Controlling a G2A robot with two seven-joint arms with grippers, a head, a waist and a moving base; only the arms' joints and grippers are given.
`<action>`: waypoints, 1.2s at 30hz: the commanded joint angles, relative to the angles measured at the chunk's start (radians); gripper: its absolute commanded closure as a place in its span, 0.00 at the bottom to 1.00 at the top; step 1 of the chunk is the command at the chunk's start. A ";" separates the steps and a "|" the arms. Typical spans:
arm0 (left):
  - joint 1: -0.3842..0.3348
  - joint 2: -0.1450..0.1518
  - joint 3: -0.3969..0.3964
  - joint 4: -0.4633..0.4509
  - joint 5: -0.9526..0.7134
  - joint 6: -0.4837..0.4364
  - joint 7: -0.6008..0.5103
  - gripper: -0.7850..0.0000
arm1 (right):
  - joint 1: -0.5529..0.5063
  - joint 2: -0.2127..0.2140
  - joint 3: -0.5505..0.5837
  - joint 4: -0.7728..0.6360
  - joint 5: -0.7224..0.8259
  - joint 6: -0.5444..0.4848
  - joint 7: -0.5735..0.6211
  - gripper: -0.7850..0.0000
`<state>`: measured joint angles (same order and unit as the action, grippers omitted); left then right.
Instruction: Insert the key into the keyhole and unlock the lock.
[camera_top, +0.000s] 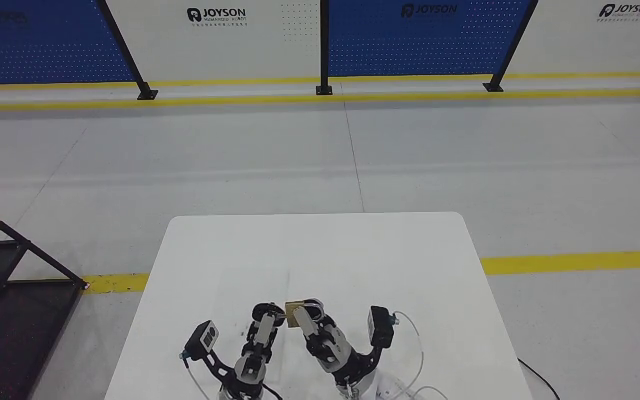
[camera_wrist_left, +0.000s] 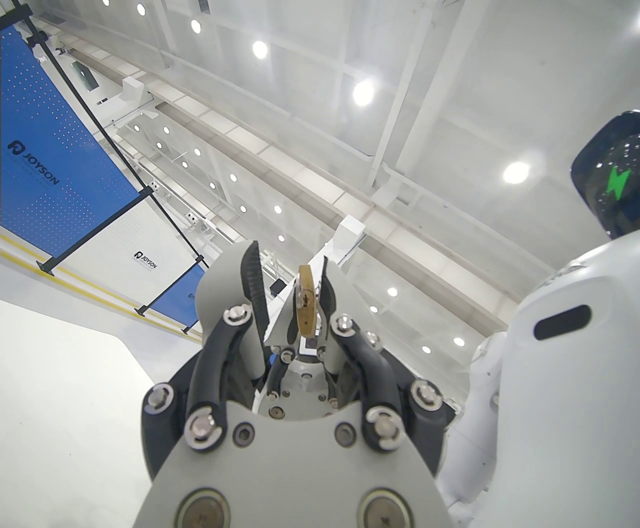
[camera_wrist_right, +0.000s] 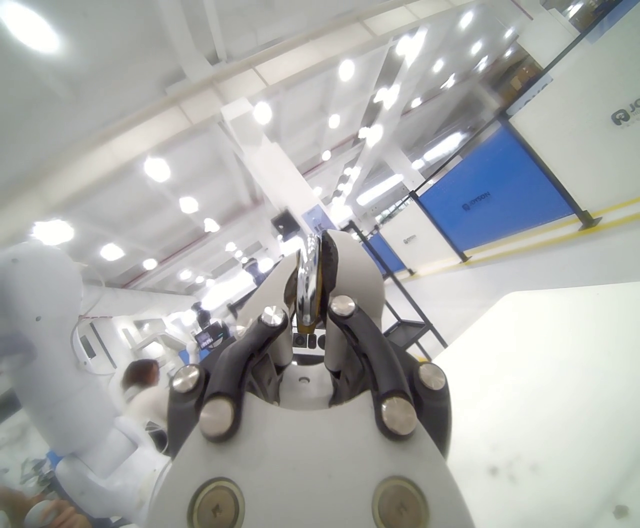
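I see white table (camera_top: 400, 250) on pale grey floor (camera_top: 300, 160). Yellow floor lines (camera_top: 560, 263) beside table and along far panels. Blue-and-white partition panels (camera_top: 60, 40) on black posts (camera_top: 322, 50). Black rack (camera_top: 30, 290) left of table. Round ceiling lights (camera_wrist_left: 363, 91) bright overhead.

From above, the lock (camera_top: 296, 309) is a small brass speck between the left gripper (camera_top: 270, 312) and the right gripper (camera_top: 308, 312), too small to show its keyhole. Both arms are cut off by the picture's lower edge. Up close, the right gripper's fingers hide most of the lock, leaving a shiny sliver.
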<state>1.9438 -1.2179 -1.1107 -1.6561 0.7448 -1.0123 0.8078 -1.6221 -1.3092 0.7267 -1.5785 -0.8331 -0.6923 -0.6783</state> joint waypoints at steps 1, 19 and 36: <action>0.001 0.002 -0.003 0.000 0.004 0.000 0.000 0.68 | -0.003 0.001 0.003 -0.003 0.002 -0.003 0.001 1.00; -0.006 0.002 -0.016 0.020 0.035 0.000 0.000 1.00 | -0.019 0.004 0.016 -0.017 0.010 -0.003 0.026 1.00; -0.001 -0.019 -0.056 0.019 0.133 0.000 0.000 1.00 | -0.025 0.007 0.019 -0.028 0.012 0.009 0.076 1.00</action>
<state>1.9432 -1.2358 -1.1636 -1.6360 0.8701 -1.0123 0.8079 -1.6467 -1.3024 0.7459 -1.6055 -0.8221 -0.6839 -0.6048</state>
